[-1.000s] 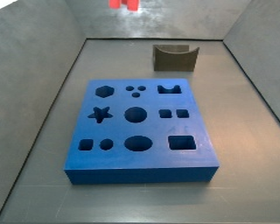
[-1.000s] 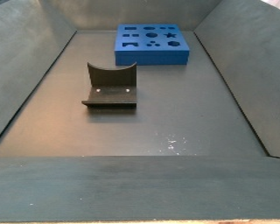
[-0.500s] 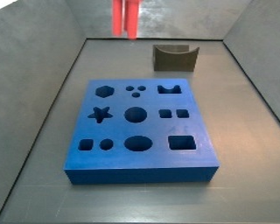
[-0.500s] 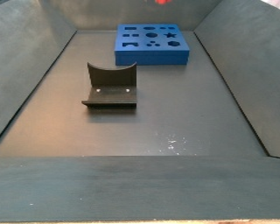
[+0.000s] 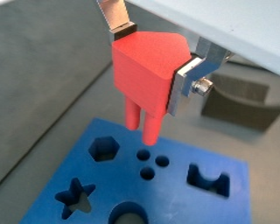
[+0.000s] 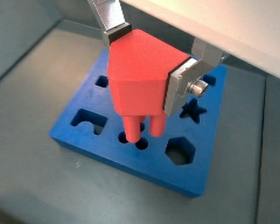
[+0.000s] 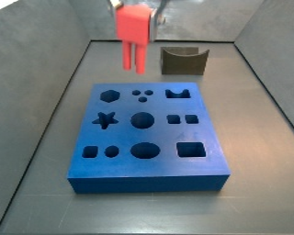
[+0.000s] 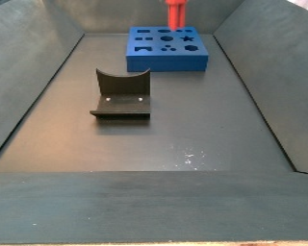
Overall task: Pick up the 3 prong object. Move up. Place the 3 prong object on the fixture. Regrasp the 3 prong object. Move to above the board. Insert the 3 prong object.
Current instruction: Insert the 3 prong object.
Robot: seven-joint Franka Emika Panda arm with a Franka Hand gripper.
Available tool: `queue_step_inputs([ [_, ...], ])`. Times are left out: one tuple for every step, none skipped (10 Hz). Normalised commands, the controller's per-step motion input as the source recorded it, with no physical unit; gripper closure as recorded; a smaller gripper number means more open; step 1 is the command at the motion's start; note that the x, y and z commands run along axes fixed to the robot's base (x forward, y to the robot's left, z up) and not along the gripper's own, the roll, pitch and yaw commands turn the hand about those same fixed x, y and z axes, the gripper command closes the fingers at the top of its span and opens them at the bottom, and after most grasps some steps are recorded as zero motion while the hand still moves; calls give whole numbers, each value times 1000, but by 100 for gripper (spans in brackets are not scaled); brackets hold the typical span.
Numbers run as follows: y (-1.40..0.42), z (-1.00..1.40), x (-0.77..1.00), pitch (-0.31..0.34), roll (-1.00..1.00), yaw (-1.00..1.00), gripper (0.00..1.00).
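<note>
The 3 prong object [image 5: 146, 74] is a red-orange block held with its prongs pointing down. My gripper [image 5: 154, 57] is shut on its upper body, one silver finger on each side. It hangs in the air over the far end of the blue board [image 7: 162, 137], and the prongs do not touch it. In both wrist views the prongs hang near the small round holes of the board [image 6: 102, 141]. The 3 prong object [image 7: 133, 35] also shows in both side views, and only its lower part [image 8: 175, 13] shows in one. The dark fixture [image 7: 183, 61] stands empty behind the board.
Grey bin walls close in the floor on all sides. The fixture [image 8: 120, 96] sits on the dark floor apart from the board [image 8: 169, 60]. The board has several cutouts, among them a star, a hexagon, circles and squares.
The gripper with the red-orange 3 prong object has come down into view, from the top edge of the side views to just over the board's far end.
</note>
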Motion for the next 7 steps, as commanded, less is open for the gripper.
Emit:
queue_step_inputs([
  [157,-486,77,0,-6,-831,100],
  [57,-446,14,74,0,-937,100],
  [0,-417,0,11,0,-997,100],
  [123,-23,9,0,-209,-180,100],
  [0,-46,0,0,0,0,100],
  [-20,-160,106,-51,0,-406,100],
  [-66,-143,137,-283,-97,-649,100],
])
